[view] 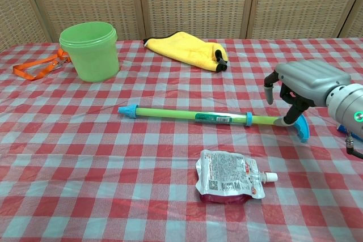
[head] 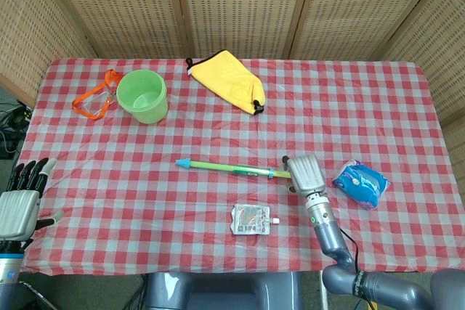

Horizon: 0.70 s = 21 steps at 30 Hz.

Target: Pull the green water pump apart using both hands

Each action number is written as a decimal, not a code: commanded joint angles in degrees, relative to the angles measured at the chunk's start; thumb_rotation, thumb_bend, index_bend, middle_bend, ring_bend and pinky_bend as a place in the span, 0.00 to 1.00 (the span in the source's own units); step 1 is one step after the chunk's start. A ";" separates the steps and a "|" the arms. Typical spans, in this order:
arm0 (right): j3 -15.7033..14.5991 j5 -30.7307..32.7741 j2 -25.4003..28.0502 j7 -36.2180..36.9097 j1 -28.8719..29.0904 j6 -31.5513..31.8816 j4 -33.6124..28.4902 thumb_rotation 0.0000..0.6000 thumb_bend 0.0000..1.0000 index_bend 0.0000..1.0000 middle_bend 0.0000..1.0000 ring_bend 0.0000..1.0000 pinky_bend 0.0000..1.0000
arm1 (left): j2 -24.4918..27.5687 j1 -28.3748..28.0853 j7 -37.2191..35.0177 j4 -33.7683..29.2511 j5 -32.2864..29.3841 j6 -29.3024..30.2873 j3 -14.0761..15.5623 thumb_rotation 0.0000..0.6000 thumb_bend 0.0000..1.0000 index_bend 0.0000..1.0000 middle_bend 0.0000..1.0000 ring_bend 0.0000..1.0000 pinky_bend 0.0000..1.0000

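The green water pump (head: 234, 169) (view: 193, 115) lies flat across the middle of the table, blue tip to the left and blue T-handle (view: 299, 125) to the right. My right hand (head: 306, 173) (view: 303, 83) hovers over the handle end, fingers curled downward around it with gaps showing; a fingertip (view: 288, 117) touches the rod just left of the handle. It grips nothing. In the head view the hand hides the handle. My left hand (head: 20, 201) stays at the table's front left edge, fingers spread, far from the pump.
A drink pouch (head: 251, 220) (view: 228, 177) lies just in front of the pump. A blue packet (head: 361, 182) sits right of my right hand. At the back are a green bucket (head: 142, 95) (view: 89, 50), orange goggles (head: 94, 96) and a yellow bag (head: 228, 80) (view: 187, 47).
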 commanded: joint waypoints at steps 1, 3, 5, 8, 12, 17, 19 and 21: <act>-0.03 0.39 -0.44 0.56 0.45 -0.52 0.99 1.00 0.39 0.53 1.00 1.00 0.93 | -0.01 -0.01 0.02 -0.01 -0.06 0.02 -0.05 1.00 0.00 0.00 0.00 0.00 0.00; 0.03 0.68 -0.63 0.76 0.69 -0.78 1.51 1.00 0.42 0.52 1.00 1.00 0.93 | 0.00 -0.01 -0.03 -0.06 -0.11 0.06 -0.08 1.00 0.00 0.00 0.00 0.00 0.00; 0.06 1.72 -0.79 0.42 1.18 -1.72 2.41 1.00 0.45 0.51 1.00 1.00 0.93 | 0.04 -0.01 -0.12 -0.03 -0.36 0.00 -0.17 1.00 0.00 0.00 0.00 0.00 0.00; -0.07 2.98 -1.05 0.10 1.57 -2.62 3.04 1.00 0.46 0.50 1.00 1.00 0.93 | 0.00 -0.10 -0.15 0.13 -0.71 -0.28 -0.25 1.00 0.00 0.00 0.00 0.00 0.00; -0.53 3.59 -1.66 0.57 1.83 -3.23 4.45 1.00 0.46 0.50 1.00 1.00 0.93 | -0.02 -0.22 -0.22 0.18 -0.80 -0.50 -0.25 1.00 0.00 0.00 0.00 0.00 0.00; -0.55 4.25 -2.44 1.34 2.37 -3.88 6.75 1.00 0.46 0.49 1.00 1.00 0.93 | -0.10 -0.31 -0.22 0.28 -0.95 -0.66 -0.27 1.00 0.00 0.00 0.00 0.00 0.00; -0.46 4.36 -2.70 1.57 2.68 -4.07 7.59 1.00 0.46 0.49 1.00 1.00 0.93 | -0.18 -0.35 -0.18 0.33 -0.99 -0.66 -0.31 1.00 0.00 0.00 0.00 0.00 0.00; -0.40 4.58 -2.87 1.75 2.90 -4.33 8.10 1.00 0.46 0.49 1.00 1.00 0.93 | -0.26 -0.39 -0.13 0.40 -1.00 -0.69 -0.31 1.00 0.00 0.00 0.00 0.00 0.00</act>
